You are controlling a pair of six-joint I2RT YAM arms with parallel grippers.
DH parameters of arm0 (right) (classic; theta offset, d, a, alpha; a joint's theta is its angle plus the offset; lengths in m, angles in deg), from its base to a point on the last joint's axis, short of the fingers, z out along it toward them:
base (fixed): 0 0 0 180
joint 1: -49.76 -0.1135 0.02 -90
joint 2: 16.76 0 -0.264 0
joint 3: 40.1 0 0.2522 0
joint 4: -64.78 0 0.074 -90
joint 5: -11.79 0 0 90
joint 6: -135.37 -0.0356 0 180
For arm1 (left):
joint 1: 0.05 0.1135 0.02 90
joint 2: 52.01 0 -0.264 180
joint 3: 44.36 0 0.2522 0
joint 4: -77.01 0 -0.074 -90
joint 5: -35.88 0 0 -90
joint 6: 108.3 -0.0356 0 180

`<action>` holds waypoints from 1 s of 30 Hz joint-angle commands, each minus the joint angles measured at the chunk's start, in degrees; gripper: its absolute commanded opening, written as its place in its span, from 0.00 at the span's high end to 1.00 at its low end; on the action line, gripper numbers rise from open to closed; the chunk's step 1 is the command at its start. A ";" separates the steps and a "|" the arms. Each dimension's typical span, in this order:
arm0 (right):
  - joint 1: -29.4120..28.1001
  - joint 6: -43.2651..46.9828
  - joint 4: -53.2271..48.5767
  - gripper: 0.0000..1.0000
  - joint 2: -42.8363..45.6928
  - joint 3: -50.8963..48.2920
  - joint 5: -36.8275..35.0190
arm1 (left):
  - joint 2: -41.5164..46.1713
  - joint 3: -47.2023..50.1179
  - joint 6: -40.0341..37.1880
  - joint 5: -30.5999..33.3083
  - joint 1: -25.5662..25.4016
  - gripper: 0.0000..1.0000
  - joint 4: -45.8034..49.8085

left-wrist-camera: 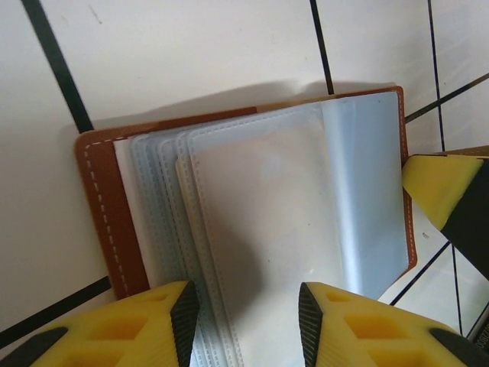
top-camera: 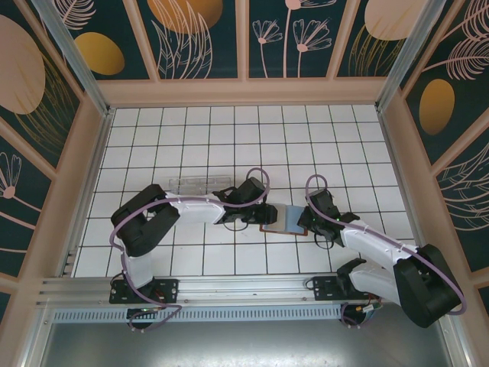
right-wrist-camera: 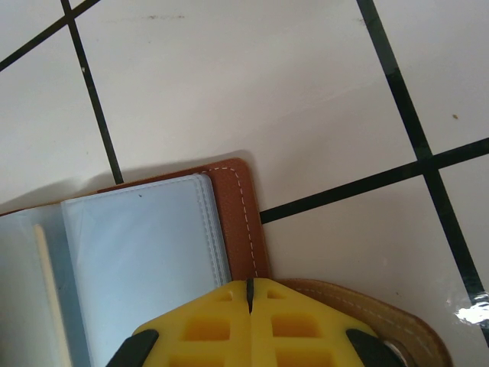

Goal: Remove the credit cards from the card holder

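In the left wrist view the card holder [left-wrist-camera: 107,214] runs off the bottom edge, its near side hidden behind the left gripper [left-wrist-camera: 246,310]. Its cloudy sleeves [left-wrist-camera: 267,229] hide whether cards sit inside. In the right wrist view its left part is cut off, and its near edge disappears under the right gripper [right-wrist-camera: 250,306]; whether that gripper pinches it cannot be told.
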 commanded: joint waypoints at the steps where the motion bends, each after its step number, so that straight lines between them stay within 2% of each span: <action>1: 0.07 -0.43 -2.32 1.00 -0.76 -2.14 2.50 | -2.23 -1.40 -0.41 -2.93 -0.76 0.57 -1.02; 9: 0.07 -0.47 -2.18 1.00 -0.82 -2.12 2.60 | -1.65 -1.35 -0.37 -4.88 -1.02 0.53 -3.08; 12: 0.07 -0.48 -2.14 1.00 -0.90 -2.21 2.69 | -1.54 -1.24 -0.26 -5.80 -1.02 0.47 -4.28; 30: 0.07 -0.46 -2.05 1.00 -0.77 -2.34 2.80 | -1.63 -0.76 1.52 -9.95 -1.01 0.47 -9.52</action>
